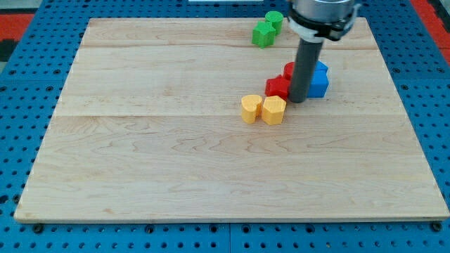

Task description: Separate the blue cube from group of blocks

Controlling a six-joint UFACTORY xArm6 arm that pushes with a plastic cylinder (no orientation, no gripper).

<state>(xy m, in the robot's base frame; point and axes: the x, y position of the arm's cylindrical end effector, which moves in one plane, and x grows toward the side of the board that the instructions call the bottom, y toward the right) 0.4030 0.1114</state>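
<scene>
The blue cube (319, 84) sits on the wooden board at the view's upper right, with another blue block (321, 69) just above it. My tip (297, 100) is at the blue cube's left side, between it and a red block (278, 87). A second red block (289, 70) shows just behind the rod. The rod hides part of the red and blue blocks.
Two yellow blocks (250, 108) (273, 110) lie side by side just below and left of my tip. Two green blocks (264, 34) (274, 19) sit near the board's top edge. The wooden board (176, 154) rests on a blue pegboard.
</scene>
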